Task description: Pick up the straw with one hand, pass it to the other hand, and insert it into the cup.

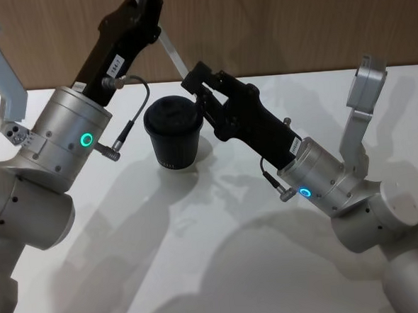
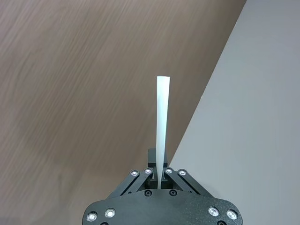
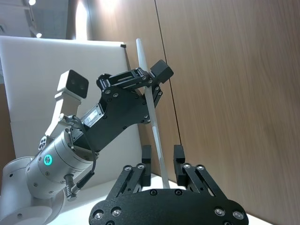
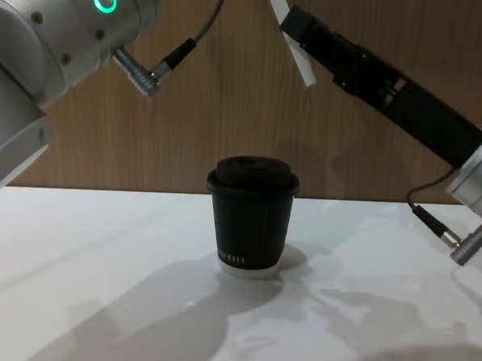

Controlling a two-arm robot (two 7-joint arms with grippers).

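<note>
Straw (image 2: 162, 126) trouble would come from bad timing in the swap. If my left hand (image 2: 161, 176) lets go before my right hand (image 3: 162, 157) has closed, the straw falls to the bench (image 4: 100, 246) or bounces off the cup (image 4: 251, 217). If my right jaws close off-centre, one finger will shove the thin plastic sideways against the left grip and bend or kink it. It also looks slick, so a light pinch could let it swing in the jaws and spoil the aim at the small opening in the lid. That opening I cannot make out.

My left jaws are clamped on the straw partway along it. A long stretch stands out beyond their tips and the rest runs on toward my right hand.

My right jaws are spread apart with the straw passing through the gap between them. As far as I can tell it touches neither finger. In the chest view a short end pokes out past my right jaws, slanting down.

The cup stands upright with its lid on, well below that free end and between my two arms. Bare bench lies around it, with a wooden wall (image 4: 187, 129) beyond.
</note>
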